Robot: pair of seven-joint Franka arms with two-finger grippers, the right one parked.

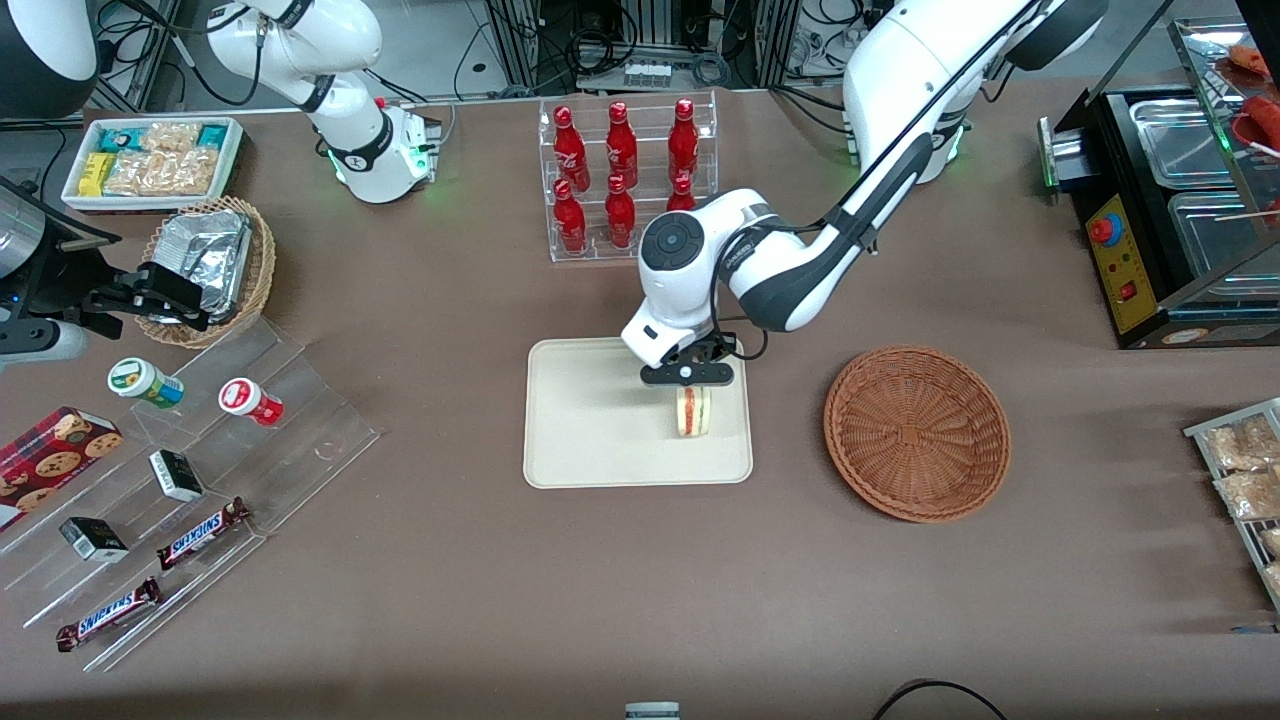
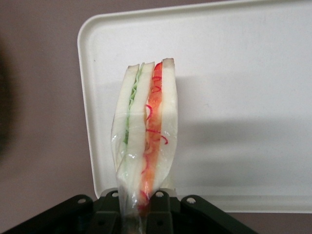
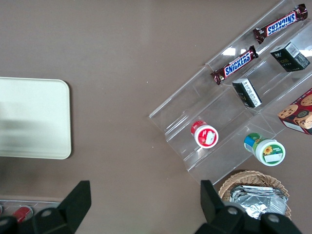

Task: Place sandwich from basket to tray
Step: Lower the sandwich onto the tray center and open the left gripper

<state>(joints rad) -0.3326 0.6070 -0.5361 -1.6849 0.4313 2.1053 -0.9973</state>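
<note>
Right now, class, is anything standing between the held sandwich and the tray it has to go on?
Nothing visible does. The gripper is shut on the sandwich, which hangs directly over the tray, near its edge toward the basket. The tray surface beneath it is bare, and the basket is empty.

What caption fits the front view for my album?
The tool holds the sandwich over the tray, beside the empty basket.

red soda bottles (image 1: 620, 180) in clear rack. Toward parked arm's end: snack bin (image 1: 152, 160), foil-filled tan basket (image 1: 215, 265), clear stepped stand (image 1: 190, 480) with Snickers bars (image 1: 203, 533), cookie box (image 1: 50, 455).
</note>
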